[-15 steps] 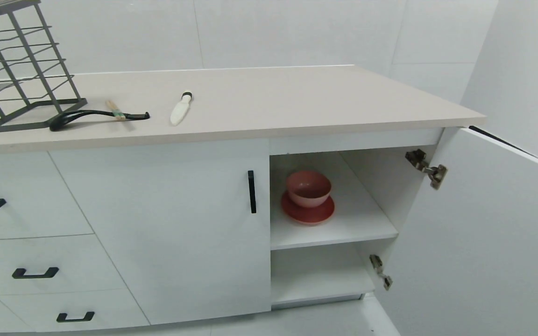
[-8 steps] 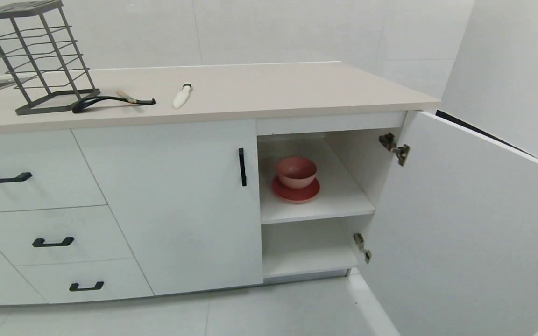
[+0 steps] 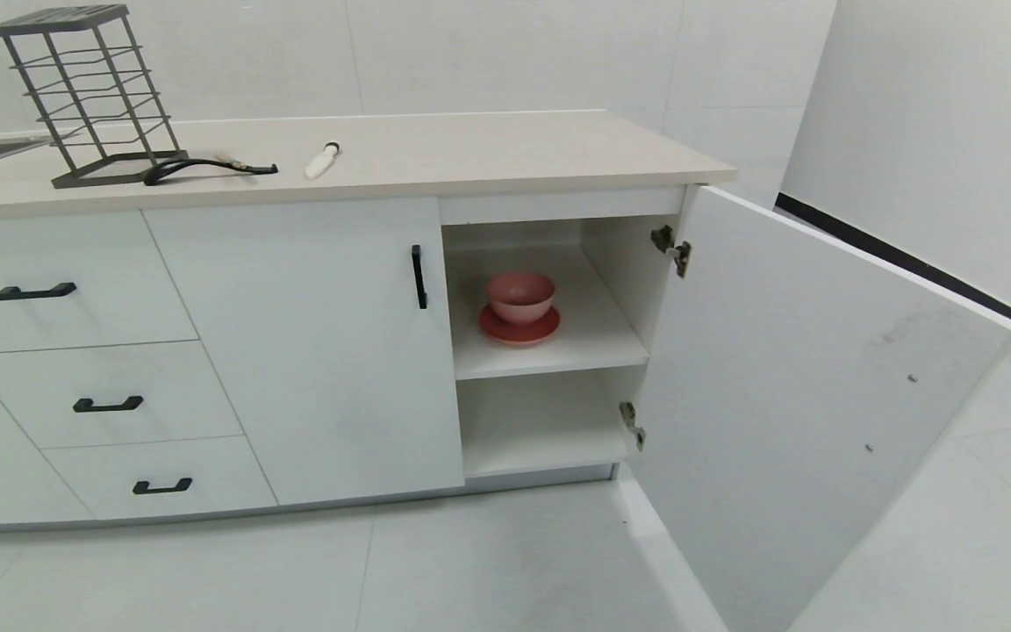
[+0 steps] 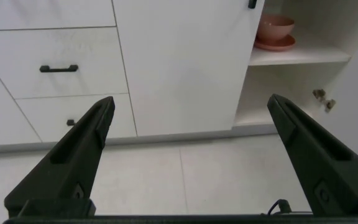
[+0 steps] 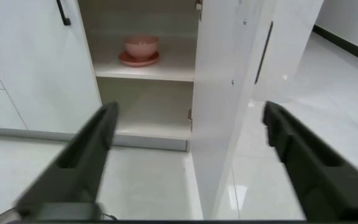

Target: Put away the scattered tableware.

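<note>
Bright, even light around me; faint shadow inside the open cabinet (image 3: 613,274); soft glare on the floor (image 5: 240,188); my head view's edges bow.

The left hand (image 4: 191,99) has 2 long, flat-sided fingers (image 4: 82,152), matt and near-black, each widening from a blunt tip to a broad base. A small round recess (image 4: 321,191) sits near each base, and a thin black cable (image 4: 279,204) loops up between them. The right hand (image 5: 190,109) has 2 fingers of the same dark wedge shape.
</note>
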Tool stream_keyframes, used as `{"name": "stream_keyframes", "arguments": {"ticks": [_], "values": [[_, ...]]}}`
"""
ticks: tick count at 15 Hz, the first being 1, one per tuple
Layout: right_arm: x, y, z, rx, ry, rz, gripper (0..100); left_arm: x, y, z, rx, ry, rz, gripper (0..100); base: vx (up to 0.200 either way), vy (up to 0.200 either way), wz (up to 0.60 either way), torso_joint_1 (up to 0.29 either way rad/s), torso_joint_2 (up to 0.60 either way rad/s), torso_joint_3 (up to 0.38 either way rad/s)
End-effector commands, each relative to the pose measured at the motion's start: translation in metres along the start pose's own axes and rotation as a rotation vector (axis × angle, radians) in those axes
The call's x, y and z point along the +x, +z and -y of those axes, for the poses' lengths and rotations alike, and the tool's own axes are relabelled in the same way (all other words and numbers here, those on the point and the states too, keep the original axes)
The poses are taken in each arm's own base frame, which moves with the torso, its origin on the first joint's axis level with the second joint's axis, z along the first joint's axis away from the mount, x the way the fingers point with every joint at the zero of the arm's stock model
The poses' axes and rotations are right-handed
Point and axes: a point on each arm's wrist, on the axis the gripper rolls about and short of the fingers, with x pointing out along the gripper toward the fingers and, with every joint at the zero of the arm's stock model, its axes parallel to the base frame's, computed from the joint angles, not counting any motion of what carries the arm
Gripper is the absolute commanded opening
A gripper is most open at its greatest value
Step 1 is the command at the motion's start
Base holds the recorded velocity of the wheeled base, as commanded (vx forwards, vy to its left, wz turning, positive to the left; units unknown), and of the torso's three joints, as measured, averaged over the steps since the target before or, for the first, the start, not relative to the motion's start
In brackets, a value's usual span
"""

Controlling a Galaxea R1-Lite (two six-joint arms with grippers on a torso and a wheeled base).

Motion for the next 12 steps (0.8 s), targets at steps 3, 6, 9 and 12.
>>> {"name": "stream_keyframes", "arguments": {"ticks": [3, 6, 9, 12], "values": [[0.000, 0.000, 0.000, -0.006, 0.000, 0.002, 0, 0.000, 0.000, 0.000, 0.000, 0.001, 0.000, 100, 0.000, -0.200, 0.00, 0.002, 0.00, 0.004], [0.000, 0.000, 0.000, -0.023, 0.000, 0.002, 0, 0.000, 0.000, 0.000, 0.000, 0.001, 0.000, 100, 0.000, -0.200, 0.00, 0.004, 0.00, 0.002], [-0.001, 0.005, 0.000, -0.014, -0.010, 0.024, 0, 0.000, 0.000, 0.000, 0.000, 0.001, 0.000, 100, 0.000, -0.200, 0.00, 0.002, 0.00, 0.002], [0.007, 0.088, 0.002, -0.009, 0.010, 0.085, 0, 0.000, 0.000, 0.000, 0.000, 0.001, 0.000, 100, 0.000, -0.133, 0.00, 0.002, 0.00, 0.000]]}}
